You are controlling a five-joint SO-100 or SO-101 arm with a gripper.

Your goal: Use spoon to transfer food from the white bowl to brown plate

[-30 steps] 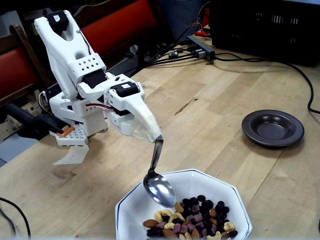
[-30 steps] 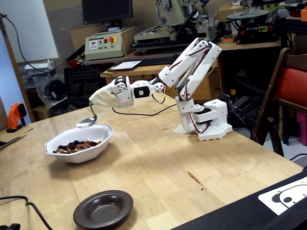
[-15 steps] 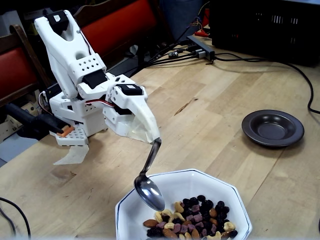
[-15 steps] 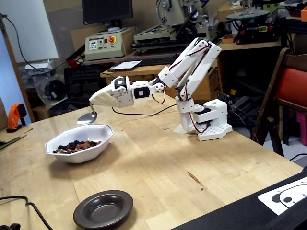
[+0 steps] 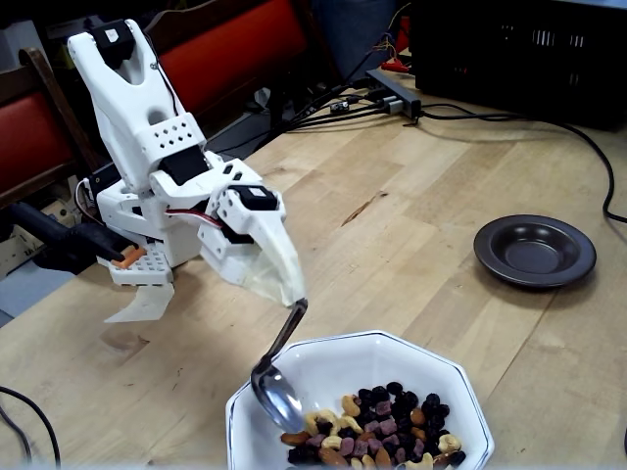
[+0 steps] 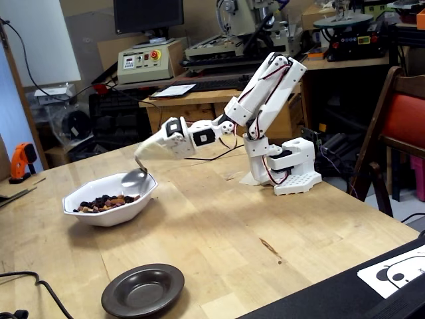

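Desk (image 5: 421,196): pale wood, carrying the arm's base, both dishes and some loose cables at the far edge.
Arm (image 6: 265,80): white, folded forward and down from its base toward the bowl, wrist pitched low.
White bowl (image 5: 431,362): octagonal, near the front edge in a fixed view; in the other fixed view (image 6: 99,209) it sits left of the arm's base.
Brown plate (image 5: 535,250): empty, well apart from the bowl on the bare desk; nothing has reached it yet.
Claw (image 5: 294,297): closed around the top of the spoon handle; the jaws are shrouded by a pale cover, so how tightly they pinch cannot be told.
Spoon (image 5: 275,392): hangs steeply from the claw, its oval end inside the bowl at the near-left wall, just beside the heap and seemingly empty.
Food (image 5: 377,436): almonds, cashews, raisins and pinkish cubes piled at the bowl's front, all of it in the bowl.
Step in hand: the scoop, at its entry; judging by the spoon's place, loading has not begun.
Next move: likely a push of the spoon sideways under the heap, then a levelling of the wrist before lifting, or the pieces will slide off on the way to the plate.
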